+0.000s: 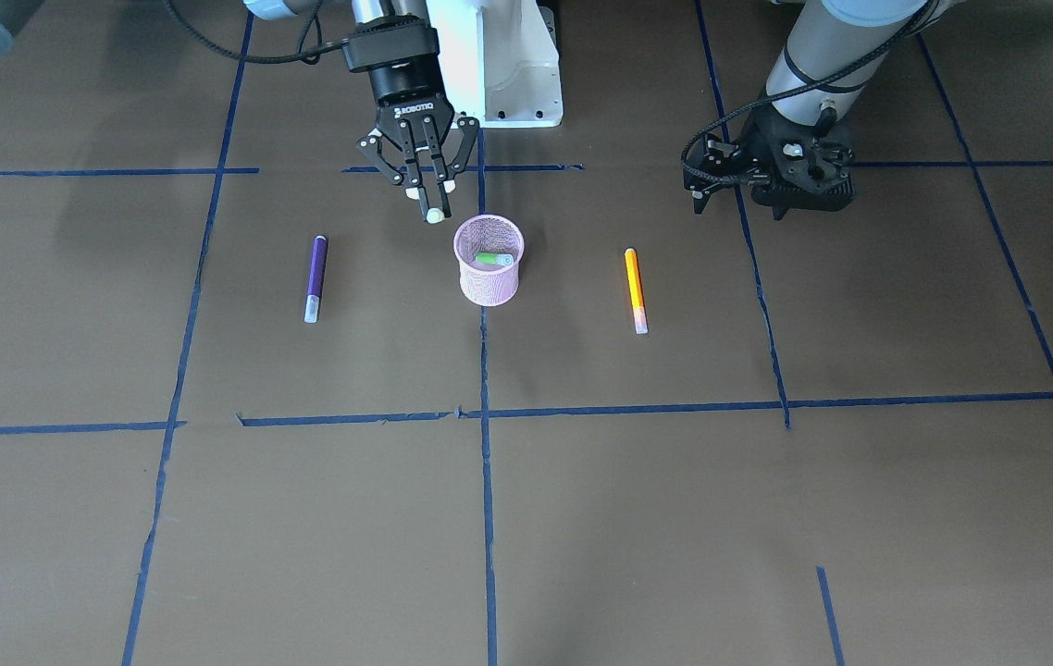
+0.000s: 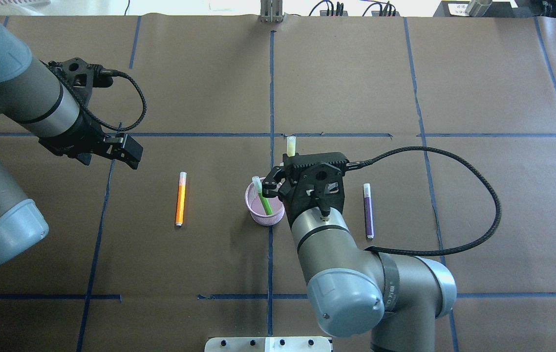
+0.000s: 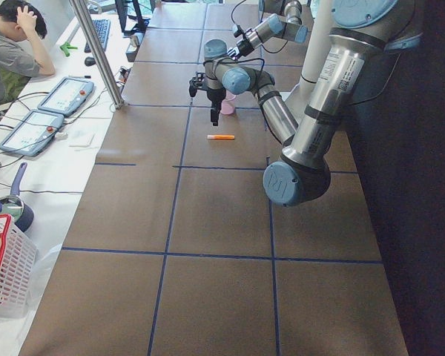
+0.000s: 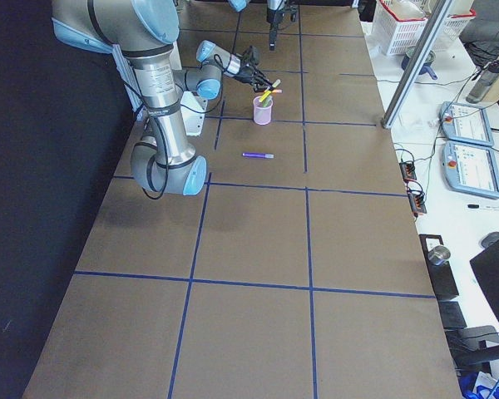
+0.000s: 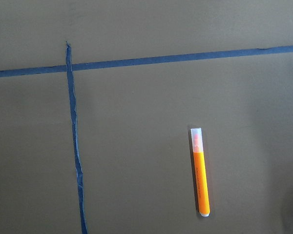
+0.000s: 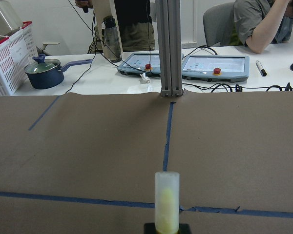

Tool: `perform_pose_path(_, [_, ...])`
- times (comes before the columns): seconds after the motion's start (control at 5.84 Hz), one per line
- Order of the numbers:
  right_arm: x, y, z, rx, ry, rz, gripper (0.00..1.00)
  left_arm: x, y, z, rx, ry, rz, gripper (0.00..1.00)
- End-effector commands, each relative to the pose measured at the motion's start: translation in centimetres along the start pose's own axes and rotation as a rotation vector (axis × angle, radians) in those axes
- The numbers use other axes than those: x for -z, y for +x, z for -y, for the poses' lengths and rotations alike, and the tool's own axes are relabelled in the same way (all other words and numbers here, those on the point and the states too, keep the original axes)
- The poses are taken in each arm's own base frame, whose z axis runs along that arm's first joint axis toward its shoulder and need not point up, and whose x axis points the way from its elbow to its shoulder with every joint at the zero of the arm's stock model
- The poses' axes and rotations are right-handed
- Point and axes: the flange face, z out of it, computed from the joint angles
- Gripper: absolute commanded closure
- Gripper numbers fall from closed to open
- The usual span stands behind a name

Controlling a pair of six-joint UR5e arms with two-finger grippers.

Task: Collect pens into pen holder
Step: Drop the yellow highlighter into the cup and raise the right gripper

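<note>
Jaws of the right gripper (image 1: 432, 198) are pinched on the yellow pen (image 2: 290, 145), whose pale cap sticks out past the fingertips. In the front view the gripper hangs just up and left of the pen holder (image 1: 487, 277), not yet over its mouth.

The step in hand looks like the drop. I would bring the cap end squarely over the opening, tip the pen nearer upright, and let go low so it slides in rather than bounces. The green pen (image 1: 495, 260) leans across the inside, so aim for the free part of the mouth. Keep the linkages off the rim, since a light mesh cup would probably tip easily.

Room is generous. The purple pen (image 1: 315, 277) lies well apart at centre left and the orange pen (image 1: 636, 289) well apart at centre right. The left gripper (image 2: 130, 152) hovers at upper right of the front view, its jaws wide open. The edges of the table (image 1: 582, 518) lie far from the work.
</note>
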Motion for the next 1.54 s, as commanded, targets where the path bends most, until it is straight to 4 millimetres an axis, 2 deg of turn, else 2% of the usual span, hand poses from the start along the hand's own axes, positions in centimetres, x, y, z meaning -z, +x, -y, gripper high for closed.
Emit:
perform_pose_path(0.0, [-2.3,-3.4,-1.9,0.002,0.027,-0.036,1.00,0.1,0.1,0.0,0.001,-0.001,-0.003,0.00])
perform_pose_path(0.34, [-3.4,-4.2,-2.9,0.012,0.023,-0.052,0.99,0.1,0.1,0.0,0.001,-0.001,-0.003,0.00])
perform_pose_path(0.51, [-3.9,-4.6,-3.8,0.026,0.015,-0.059,0.92,0.2,0.1,-0.1,0.000,0.000,-0.005,0.00])
perform_pose_path(0.68, [-3.8,-4.7,-4.0,0.029,0.011,-0.058,0.64,0.2,0.0,-0.1,0.002,0.000,-0.004,0.00])
perform_pose_path(0.86, [-3.8,-4.6,-4.0,0.029,0.011,-0.058,0.01,0.3,0.1,-0.2,0.001,0.000,-0.005,0.00])
perform_pose_path(1.2, [-3.6,-4.8,-3.4,0.023,0.006,-0.052,0.00,0.3,0.2,-0.3,0.000,0.001,-0.007,0.00])
perform_pose_path(1.37, [-3.4,-4.6,-1.8,-0.003,-0.026,-0.030,0.00,0.3,0.2,-0.2,-0.001,0.002,-0.008,0.00])
